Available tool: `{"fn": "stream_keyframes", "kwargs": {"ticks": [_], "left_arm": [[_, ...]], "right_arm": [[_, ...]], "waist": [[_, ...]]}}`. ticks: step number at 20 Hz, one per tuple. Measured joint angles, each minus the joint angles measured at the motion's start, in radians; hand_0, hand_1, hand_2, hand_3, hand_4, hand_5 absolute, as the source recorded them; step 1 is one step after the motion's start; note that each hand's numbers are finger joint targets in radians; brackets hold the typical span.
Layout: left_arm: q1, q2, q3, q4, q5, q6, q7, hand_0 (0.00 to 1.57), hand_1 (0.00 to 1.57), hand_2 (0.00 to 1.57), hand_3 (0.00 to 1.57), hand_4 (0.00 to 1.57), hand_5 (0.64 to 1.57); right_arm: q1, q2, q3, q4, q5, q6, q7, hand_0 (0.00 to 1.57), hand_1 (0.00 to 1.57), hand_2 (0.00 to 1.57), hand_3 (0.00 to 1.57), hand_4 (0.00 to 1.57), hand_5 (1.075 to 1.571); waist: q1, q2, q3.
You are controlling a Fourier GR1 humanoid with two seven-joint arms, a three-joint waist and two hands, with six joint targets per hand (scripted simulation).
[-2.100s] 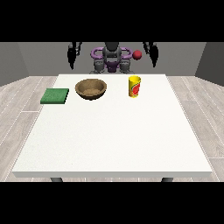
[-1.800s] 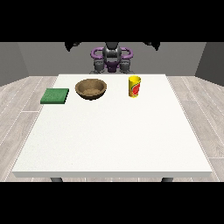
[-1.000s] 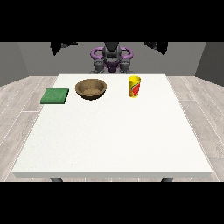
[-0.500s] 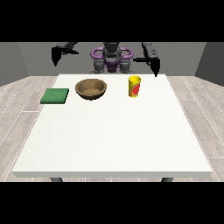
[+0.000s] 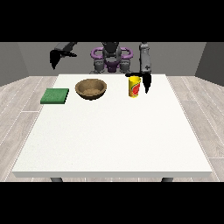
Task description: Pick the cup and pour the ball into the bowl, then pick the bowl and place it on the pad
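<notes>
The yellow cup (image 5: 134,86) is standing near the tabletop's (image 5: 113,131) far edge, the hand at the view's right (image 5: 145,81) hanging just beside it, fingers pointing down, holding nothing; the other hand's (image 5: 54,58) fingers cannot be made out.

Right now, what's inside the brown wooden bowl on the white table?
The brown wooden bowl shows only its bare inner surface; no ball lies in it. The inside of the yellow cup beside it cannot be seen.

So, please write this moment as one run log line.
phase: reach | hand at the view's right: beside cup, not holding | bowl: on table | pad: bare
</notes>
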Motion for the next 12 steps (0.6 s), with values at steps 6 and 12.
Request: {"fn": "stream_keyframes", "kwargs": {"ticks": [6,12], "left_arm": [[-0.089,0.016,0.012,0.166,-0.011,0.02,-0.107,0.0,0.0,0.0,0.0,0.0,1.521],[-0.166,0.032,0.036,0.328,-0.006,0.038,-0.2,0.0,0.0,0.0,0.0,0.0,1.527]], "right_arm": [[-0.031,-0.004,-0.02,0.087,0.014,0.012,-0.074,0.0,0.0,0.0,0.0,0.0,1.571],[-0.059,-0.012,-0.021,0.097,0.015,0.015,-0.071,0.0,0.0,0.0,0.0,0.0,1.571]], "waist": [[0.012,0.036,0.0004],[0.0,0.052,-0.0001]]}}
